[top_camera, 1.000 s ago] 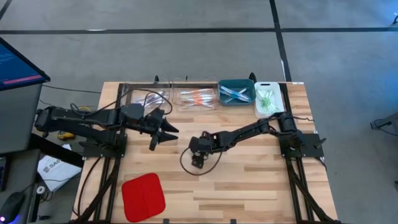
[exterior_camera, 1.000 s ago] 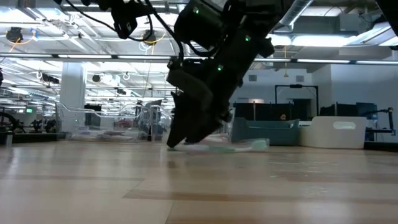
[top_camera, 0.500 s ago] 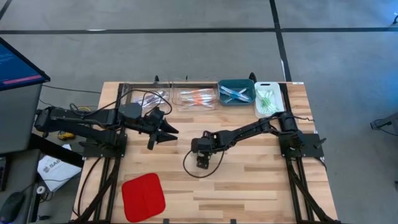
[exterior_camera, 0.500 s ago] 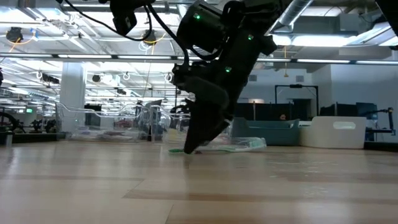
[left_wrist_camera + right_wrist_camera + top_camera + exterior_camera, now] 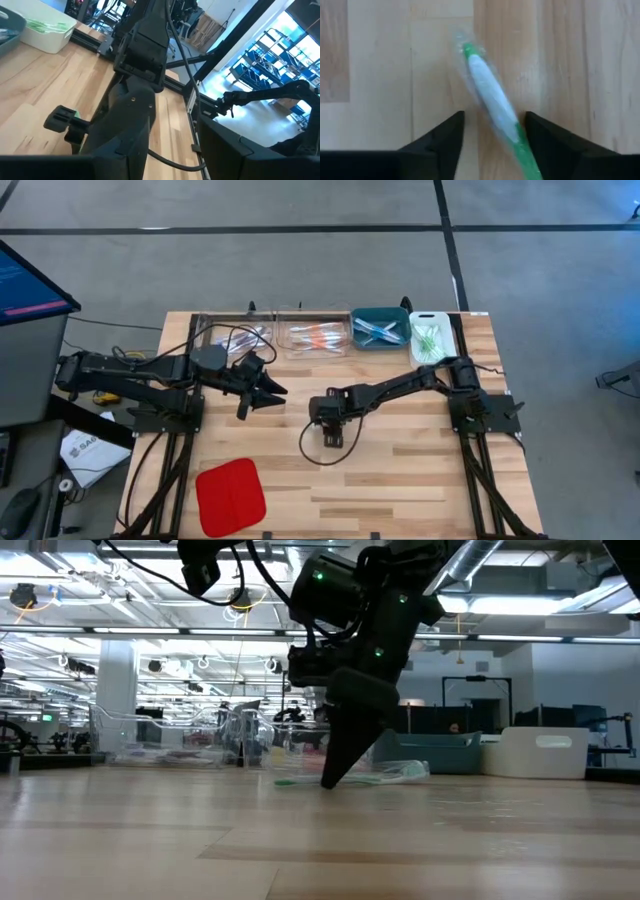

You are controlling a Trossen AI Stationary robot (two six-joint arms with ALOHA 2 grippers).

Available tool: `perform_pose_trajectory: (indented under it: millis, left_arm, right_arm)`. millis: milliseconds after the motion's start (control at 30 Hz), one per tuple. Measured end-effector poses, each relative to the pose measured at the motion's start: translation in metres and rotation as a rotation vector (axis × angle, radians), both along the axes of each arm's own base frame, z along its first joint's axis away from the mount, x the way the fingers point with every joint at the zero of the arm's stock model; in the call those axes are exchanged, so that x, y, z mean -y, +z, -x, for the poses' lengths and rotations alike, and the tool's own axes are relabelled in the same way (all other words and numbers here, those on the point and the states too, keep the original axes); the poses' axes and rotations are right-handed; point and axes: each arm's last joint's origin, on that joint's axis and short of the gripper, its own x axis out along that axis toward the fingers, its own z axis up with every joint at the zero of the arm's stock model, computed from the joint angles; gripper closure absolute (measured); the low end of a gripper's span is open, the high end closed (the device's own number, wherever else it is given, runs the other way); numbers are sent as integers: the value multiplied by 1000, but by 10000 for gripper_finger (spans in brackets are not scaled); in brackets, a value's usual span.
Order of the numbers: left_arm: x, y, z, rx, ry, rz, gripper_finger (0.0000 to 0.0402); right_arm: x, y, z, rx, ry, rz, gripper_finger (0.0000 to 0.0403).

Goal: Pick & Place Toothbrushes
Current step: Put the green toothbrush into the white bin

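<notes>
One toothbrush [image 5: 492, 107], white and green in a clear wrapper, lies flat on the wood near the table's middle. It also shows in the low view [image 5: 385, 775]. My right gripper [image 5: 331, 438] points straight down over it, open, fingertips [image 5: 328, 783] at the table top. In the right wrist view its fingers stand on either side of the brush. My left gripper [image 5: 262, 392] hovers open over the table's left half, holding nothing. Other toothbrushes lie sorted in the bins along the far edge. My right gripper [image 5: 494, 132] comes from above, pointing down, its open fingers astride the toothbrush, which lies flat on the table. The green handle [image 5: 526, 147] runs close along one finger [image 5: 555, 140]. I cannot tell whether that finger touches it.
Along the far edge stand two clear bins [image 5: 232, 337] [image 5: 317, 338], a teal bin [image 5: 380, 327] and a white bin [image 5: 430, 338]. A flat red pad [image 5: 230, 495] lies near the near left corner. A cable loop [image 5: 312, 452] hangs beside the right gripper.
My right gripper has moved a little toward the table's right edge, along the toothbrush, and has tipped from a slant to nearly upright, fingertips staying low at the table top. The toothbrush has stayed on the table.
</notes>
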Motion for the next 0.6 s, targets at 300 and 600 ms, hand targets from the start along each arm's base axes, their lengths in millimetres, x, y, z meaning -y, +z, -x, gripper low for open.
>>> perform_pose_trajectory:
  millis: [300,600]
  left_arm:
    - [0,1,0,4,2,12,244]
    - [0,1,0,12,-8,13,244]
  right_arm:
    - [9,-1,3,-42,-79,-82,374]
    - [10,15,-6,-74,-292,-177,375]
